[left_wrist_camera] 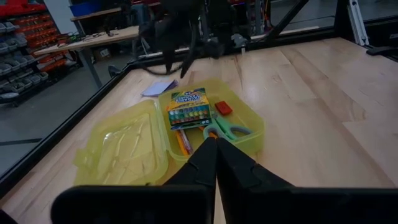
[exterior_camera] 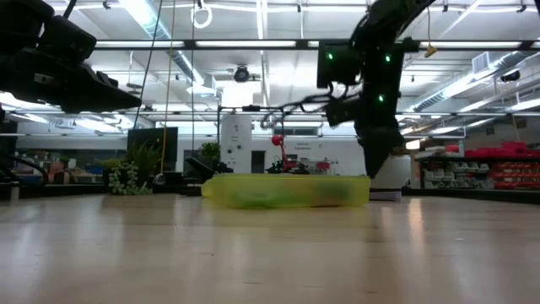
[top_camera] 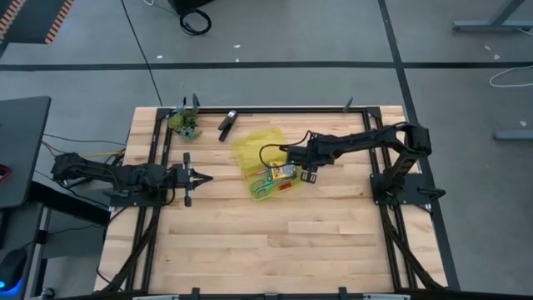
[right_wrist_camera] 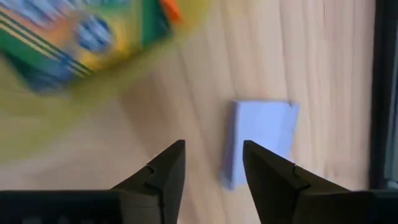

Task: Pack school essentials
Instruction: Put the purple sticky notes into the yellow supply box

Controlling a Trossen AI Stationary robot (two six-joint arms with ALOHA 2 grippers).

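From the left arm's wrist, the left gripper (left_wrist_camera: 216, 163) shows nearest, its dark fingers pressed together to a point with nothing between them, hanging low over the wooden bench (top_camera: 275, 242) and aimed at the yellow case (left_wrist_camera: 245, 118). That translucent case lies open, its empty lid (left_wrist_camera: 124, 143) flat on the bench beside the tray. In the tray sit the crayon box (left_wrist_camera: 189, 107), the green-handled scissors (left_wrist_camera: 225, 130), a small red eraser (left_wrist_camera: 223, 108) and the orange pencils (left_wrist_camera: 181, 142), which lie alongside the crayon box. Just past the case, on bare wood, lies the pale blue notepad (left_wrist_camera: 160, 88), outside the tray. The right gripper (right_wrist_camera: 211, 171) hovers above that notepad (right_wrist_camera: 260, 140), its fingers standing apart and holding nothing, with the blurred crayon box (right_wrist_camera: 74, 34) off to one side. From above, the right gripper (top_camera: 310, 172) reaches in over the case's far-right edge, while the left gripper (top_camera: 202, 177) waits to the case's left. Near the bench's far edge lie a black clip-like object (top_camera: 227, 123) and a small green clump (top_camera: 186, 123).
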